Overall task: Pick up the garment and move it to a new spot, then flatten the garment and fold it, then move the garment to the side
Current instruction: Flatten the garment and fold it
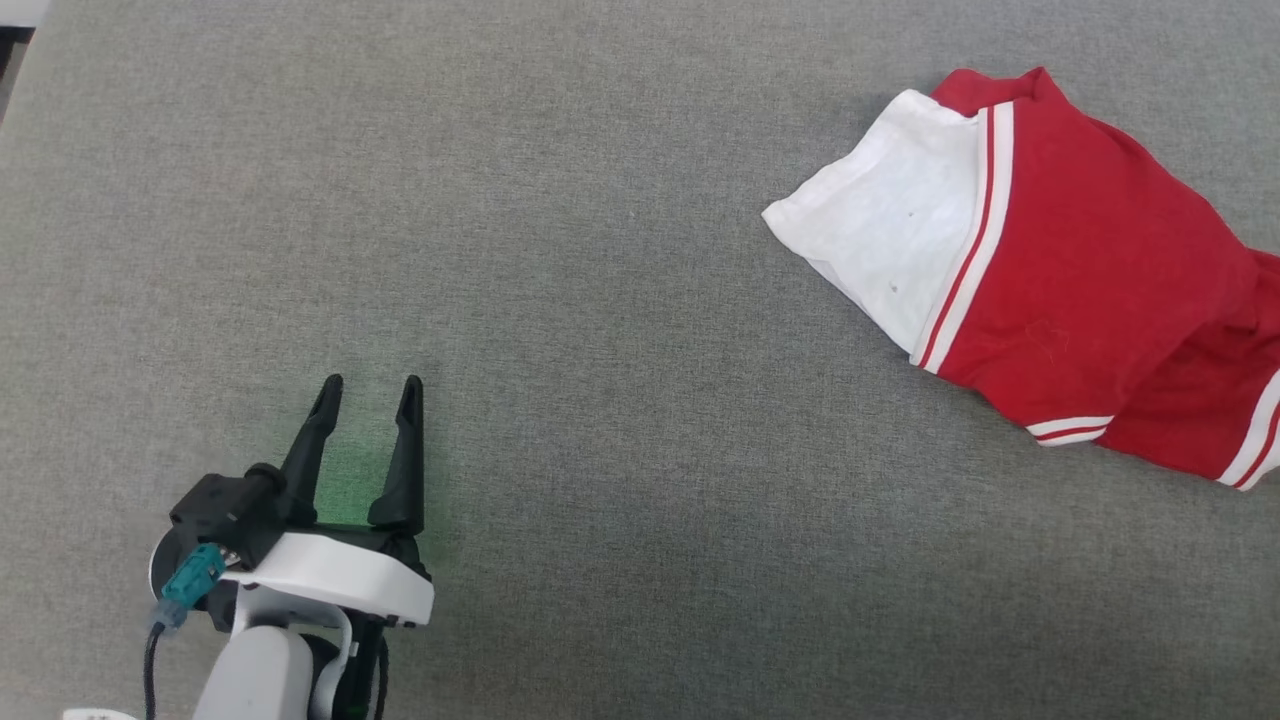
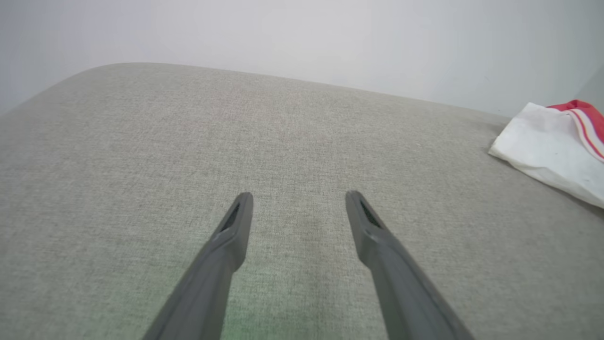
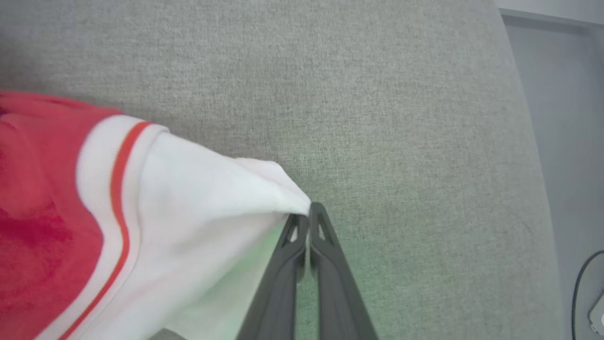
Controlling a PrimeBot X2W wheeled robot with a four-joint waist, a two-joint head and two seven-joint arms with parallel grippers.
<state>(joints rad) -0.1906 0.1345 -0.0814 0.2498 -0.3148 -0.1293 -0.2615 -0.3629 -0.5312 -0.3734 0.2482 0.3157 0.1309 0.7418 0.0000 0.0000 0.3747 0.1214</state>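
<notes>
Garment (image 1: 1080, 270) is lying in the upper right of the head view, crumpled, with its red body running off the right edge and one white sleeve pointing toward frame centre; it is resting on the grey woven surface (image 1: 600, 300). In the left wrist view the garment (image 2: 547, 141) is showing at the far right edge, well apart from the left gripper (image 2: 298, 198). The left gripper (image 1: 370, 385) is sitting at the lower left of the head view with its fingers spread wide and nothing between them, hovering over bare surface. In the right wrist view the right gripper (image 3: 307, 215) is showing bottom centre with its fingers (image 3: 288, 264) pressed together, and a corner of white sleeve cloth on the garment (image 3: 188, 212) is drawing up to a point right at the tips, so the gripper is judged to be pinching that corner (how much cloth is actually caught cannot be made out). Handling notes: the cloth is reading as light, thin and limp, and it is draping and wrinkling freely, so it is likely to hang and swing from a single pinch and to bunch rather than slide flat. A corner nip like this is looking shallow and may be slipping loose under a pull. Better holds are probably the striped hem or cuff trim, where the fabric is doubled, or two spread points such as both shoulders, so that the piece is opening out as it is being carried.
</notes>
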